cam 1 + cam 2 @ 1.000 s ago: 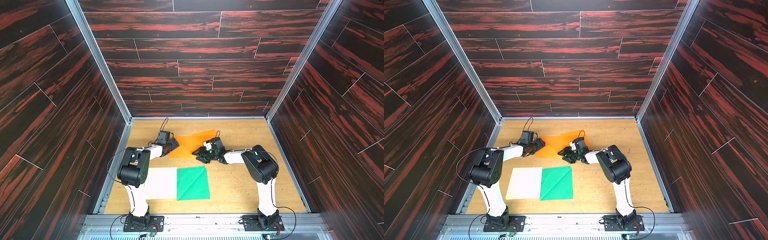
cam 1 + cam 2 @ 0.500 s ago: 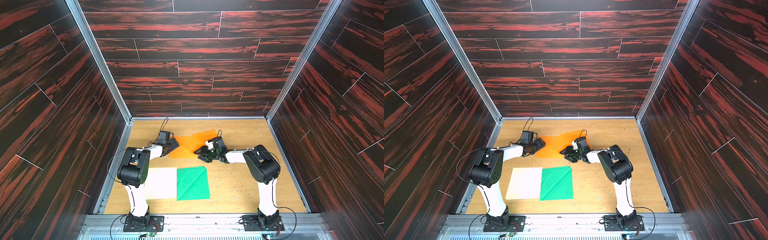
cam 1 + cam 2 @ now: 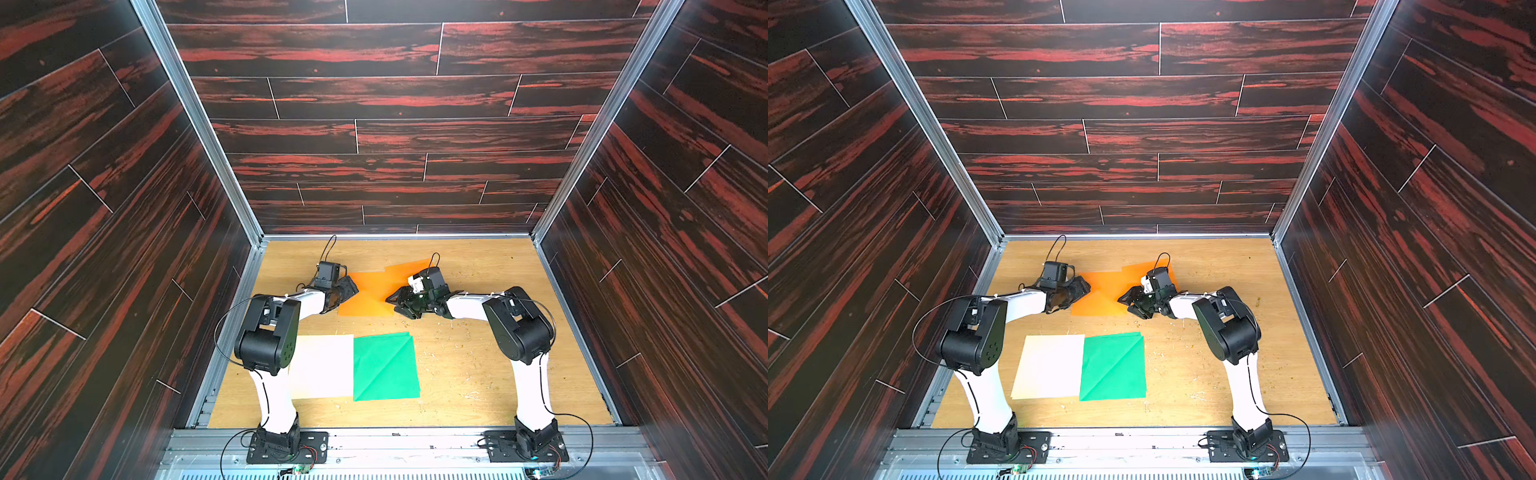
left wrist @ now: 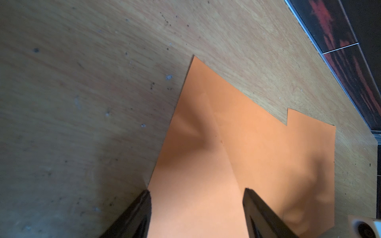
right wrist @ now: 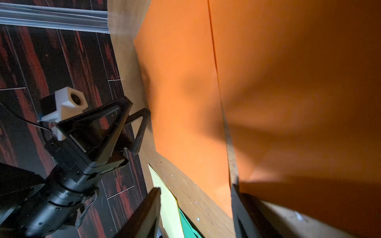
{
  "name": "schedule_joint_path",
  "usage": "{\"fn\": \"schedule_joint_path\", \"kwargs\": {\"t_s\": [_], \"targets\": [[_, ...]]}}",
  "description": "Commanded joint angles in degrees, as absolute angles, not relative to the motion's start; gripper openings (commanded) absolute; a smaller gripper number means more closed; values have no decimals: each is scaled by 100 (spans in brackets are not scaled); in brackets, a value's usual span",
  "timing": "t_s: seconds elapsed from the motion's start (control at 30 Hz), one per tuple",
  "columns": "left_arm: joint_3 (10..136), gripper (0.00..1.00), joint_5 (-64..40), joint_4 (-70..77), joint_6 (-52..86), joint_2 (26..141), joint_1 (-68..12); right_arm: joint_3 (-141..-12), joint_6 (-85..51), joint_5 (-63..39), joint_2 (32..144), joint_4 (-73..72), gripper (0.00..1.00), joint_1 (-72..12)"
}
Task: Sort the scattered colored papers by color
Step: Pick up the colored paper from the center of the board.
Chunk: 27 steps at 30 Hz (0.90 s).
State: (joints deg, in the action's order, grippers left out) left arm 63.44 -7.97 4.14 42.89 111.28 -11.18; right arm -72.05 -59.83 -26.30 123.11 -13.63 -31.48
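Note:
Two orange papers overlap at the back middle: a nearer one [image 3: 365, 297] [image 3: 1100, 297] and a farther one [image 3: 409, 268] [image 3: 1142, 268], skewed against it. My left gripper [image 3: 352, 289] [image 4: 195, 193] is open and low at the nearer sheet's left edge, with that creased sheet [image 4: 216, 164] lying between its fingers. My right gripper [image 3: 391, 298] [image 5: 195, 189] is open at the same sheet's right edge. One of its fingers [image 5: 247, 214] sits at the raised edge of the farther orange sheet [image 5: 288, 82]. A cream-white paper [image 3: 322, 365] and a green paper [image 3: 384, 365] lie side by side at the front.
Dark wood-patterned walls [image 3: 124, 249] with metal rails close in the tan tabletop [image 3: 478, 374] on three sides. Small crumbs speckle the wood on the right. In the right wrist view the left gripper [image 5: 140, 109] is close by, across the orange sheet.
The right wrist has turned a little and its gripper has shifted slightly at the orange papers. The left arm and the white and green papers have not moved.

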Motion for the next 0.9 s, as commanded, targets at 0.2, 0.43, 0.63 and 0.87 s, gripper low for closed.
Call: {"fn": "schedule_joint_path", "kwargs": {"t_s": [0.2, 0.43, 0.63, 0.87], "targets": [[6186, 74, -966, -448, 4315, 11410, -1151, -7425, -5862, -2484, 12899, -736, 59, -3241], [6178, 74, -953, -448, 4322, 11426, -1161, -7515, -5980, -2788, 13007, -1160, 59, -3305], [6181, 74, -956, -447, 4326, 11443, -1182, -7806, -6029, -3075, 13203, -1445, 59, -3323], [6170, 74, -945, -448, 4325, 11435, -1186, -8506, -6055, -3277, 13585, -1493, 59, -3334]]}}
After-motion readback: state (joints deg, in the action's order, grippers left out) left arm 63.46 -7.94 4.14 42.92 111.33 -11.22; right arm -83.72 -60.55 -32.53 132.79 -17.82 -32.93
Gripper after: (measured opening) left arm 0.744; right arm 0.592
